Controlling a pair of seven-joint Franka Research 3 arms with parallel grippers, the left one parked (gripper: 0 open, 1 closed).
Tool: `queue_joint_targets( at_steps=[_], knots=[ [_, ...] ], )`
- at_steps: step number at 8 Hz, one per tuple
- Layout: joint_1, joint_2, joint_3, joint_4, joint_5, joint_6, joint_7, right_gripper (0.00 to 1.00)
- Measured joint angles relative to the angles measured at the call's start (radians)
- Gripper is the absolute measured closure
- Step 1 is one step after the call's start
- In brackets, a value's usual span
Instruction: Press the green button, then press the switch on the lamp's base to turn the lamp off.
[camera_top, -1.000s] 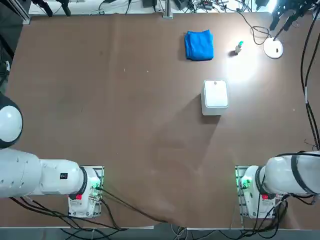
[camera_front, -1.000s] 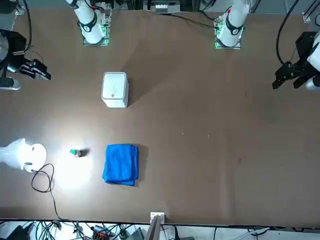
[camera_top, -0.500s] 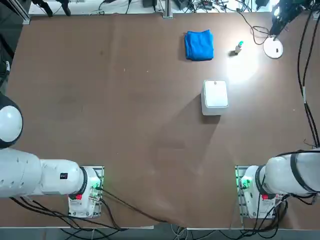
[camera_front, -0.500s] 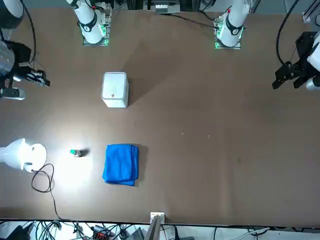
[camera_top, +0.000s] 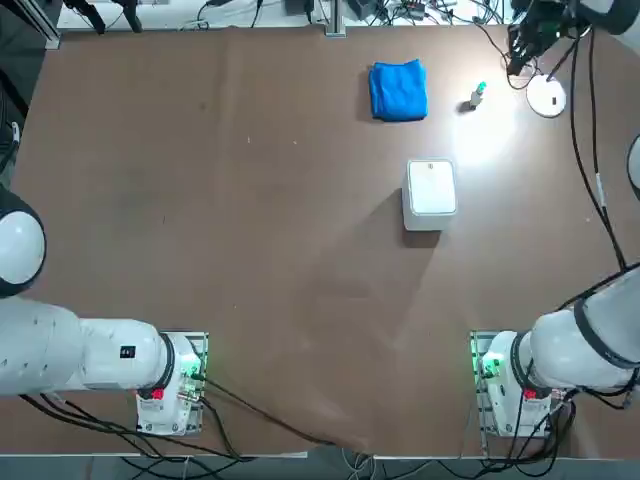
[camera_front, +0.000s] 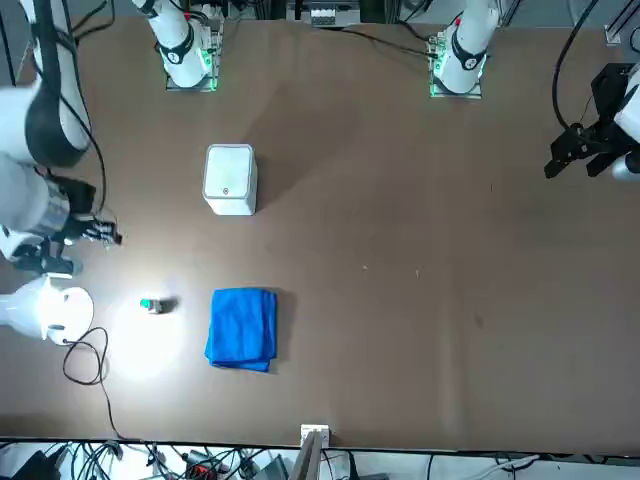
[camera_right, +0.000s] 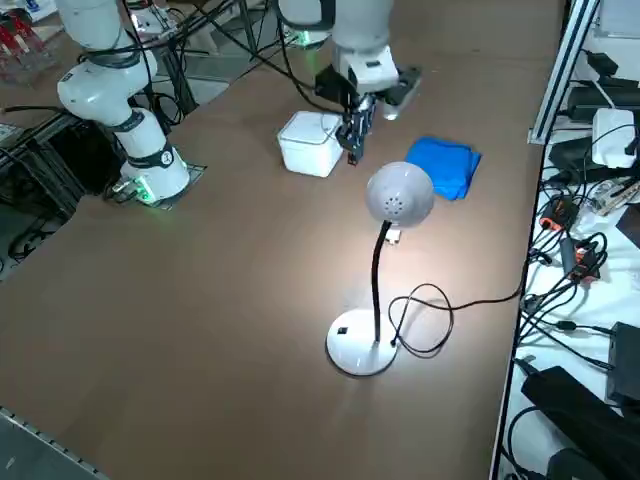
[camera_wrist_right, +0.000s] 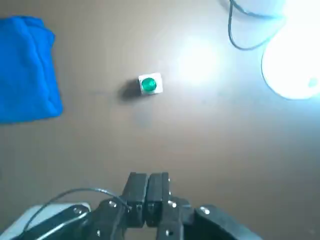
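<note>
- White, rounded right arm (camera_top: 555, 350) with dark joint bands (camera_top: 598, 338)
- Black cables (camera_top: 575, 130)
- Red marking (camera_top: 530, 394) and green glow (camera_top: 491, 367) near its base
- Black, blocky right end effector (camera_wrist_right: 148, 175) at its tip, silvery screws (camera_wrist_right: 205, 210)

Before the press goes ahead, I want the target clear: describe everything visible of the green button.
The green button is a tiny knob: a round, glossy green cap, plastic by its look, on a small pale grey body, squarish from above. It sits on the table between the blue cloth and the lamp's base, touching neither. The right gripper hovers above the table, fingers shut, not touching it.
</note>
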Motion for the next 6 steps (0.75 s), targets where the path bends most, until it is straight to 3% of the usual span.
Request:
queue_joint_targets(
  at_steps=[3,6],
  knots=[
    [0.017,0.149,0.002,0.06,-0.001,0.216,0.006,0.99],
    [0.021,0.201,0.002,0.062,-0.001,0.287,0.014,0.99]
  ],
)
